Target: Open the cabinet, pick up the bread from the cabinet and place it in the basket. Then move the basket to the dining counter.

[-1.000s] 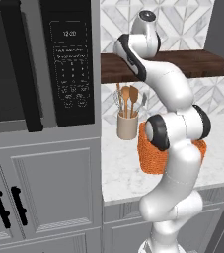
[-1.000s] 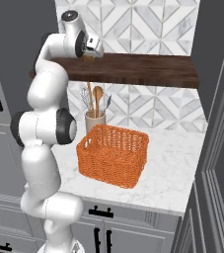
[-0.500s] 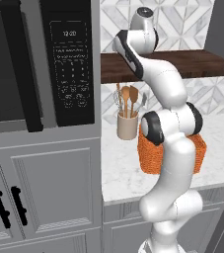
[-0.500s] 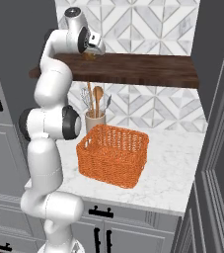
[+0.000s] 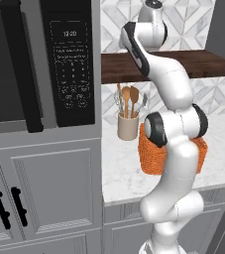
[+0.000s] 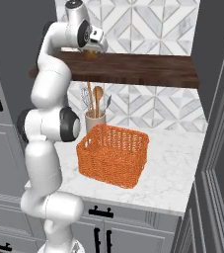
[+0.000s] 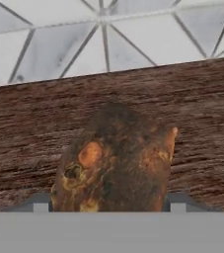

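The bread, a dark-brown crusty lump, sits between my two fingertips in the hand view, with one tip against each of its sides. Behind it runs the dark wooden shelf. In the right base view my gripper is raised at the shelf's left end, shut on the bread. The orange wicker basket stands on the marble worktop below; my arm partly hides the basket in the left base view. The dining counter is out of view.
A beige utensil crock stands behind the basket against the tiled wall. A black microwave sits to the left above grey cabinet doors. A tall grey panel bounds the worktop on the right.
The jaws have stayed shut on the bread. The hand has shifted slightly at the shelf's left end; basket and crock have not moved.
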### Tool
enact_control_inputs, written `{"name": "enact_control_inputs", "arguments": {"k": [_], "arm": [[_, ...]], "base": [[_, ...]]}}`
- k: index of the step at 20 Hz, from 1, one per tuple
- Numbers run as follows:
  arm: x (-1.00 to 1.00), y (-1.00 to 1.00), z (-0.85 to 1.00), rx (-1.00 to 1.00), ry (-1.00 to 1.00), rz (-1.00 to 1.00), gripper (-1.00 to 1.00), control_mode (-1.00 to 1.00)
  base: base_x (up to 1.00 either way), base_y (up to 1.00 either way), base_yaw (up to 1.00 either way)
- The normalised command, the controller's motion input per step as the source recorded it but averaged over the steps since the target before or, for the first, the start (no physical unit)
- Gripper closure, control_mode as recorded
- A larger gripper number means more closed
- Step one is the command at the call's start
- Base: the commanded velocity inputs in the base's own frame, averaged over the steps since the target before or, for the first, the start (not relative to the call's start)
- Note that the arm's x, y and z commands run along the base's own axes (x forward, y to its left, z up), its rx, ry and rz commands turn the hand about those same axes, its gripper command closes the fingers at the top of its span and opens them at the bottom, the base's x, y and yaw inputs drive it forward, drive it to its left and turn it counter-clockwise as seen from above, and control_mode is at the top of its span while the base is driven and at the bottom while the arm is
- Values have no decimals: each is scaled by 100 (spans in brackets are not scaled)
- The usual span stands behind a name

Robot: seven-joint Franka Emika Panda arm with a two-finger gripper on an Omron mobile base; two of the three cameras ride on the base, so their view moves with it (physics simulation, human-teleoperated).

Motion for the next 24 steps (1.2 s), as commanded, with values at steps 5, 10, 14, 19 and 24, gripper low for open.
{"name": "enact_control_inputs", "arguments": {"k": [5,10,14,19,24], "arm": [[-100,-38,-17,0,-12,0,100,-100],[-100,-28,-23,0,-9,0,100,-100],[-100,-28,-23,3,0,0,100,-100],[-100,-38,-32,6,0,0,100,-100],[-100,-36,-13,7,4,0,100,-100]], "base": [[0,0,0],[0,0,0],[0,0,0],[0,0,0],[0,0,0]]}}
